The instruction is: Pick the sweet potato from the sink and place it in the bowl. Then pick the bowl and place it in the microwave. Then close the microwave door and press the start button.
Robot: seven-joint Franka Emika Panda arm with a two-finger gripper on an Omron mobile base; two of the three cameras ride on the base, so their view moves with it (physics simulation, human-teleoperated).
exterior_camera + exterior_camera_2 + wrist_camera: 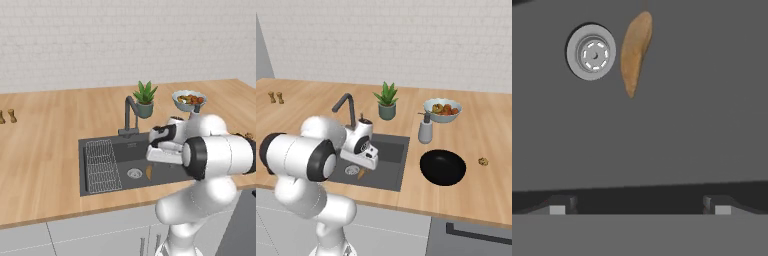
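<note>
The sweet potato, small and orange-brown, lies on the floor of the dark sink, right beside the round metal drain. My gripper hangs open above the basin with nothing between its fingertips, short of the sweet potato. From the base, the gripper is over the sink, just above the sweet potato. The black bowl sits empty on the counter right of the sink. The microwave and its door are out of view.
A wire rack fills the sink's left part, and the dark faucet stands behind it. A potted plant, a soap dispenser and a pale bowl of food stand behind the sink and the black bowl.
</note>
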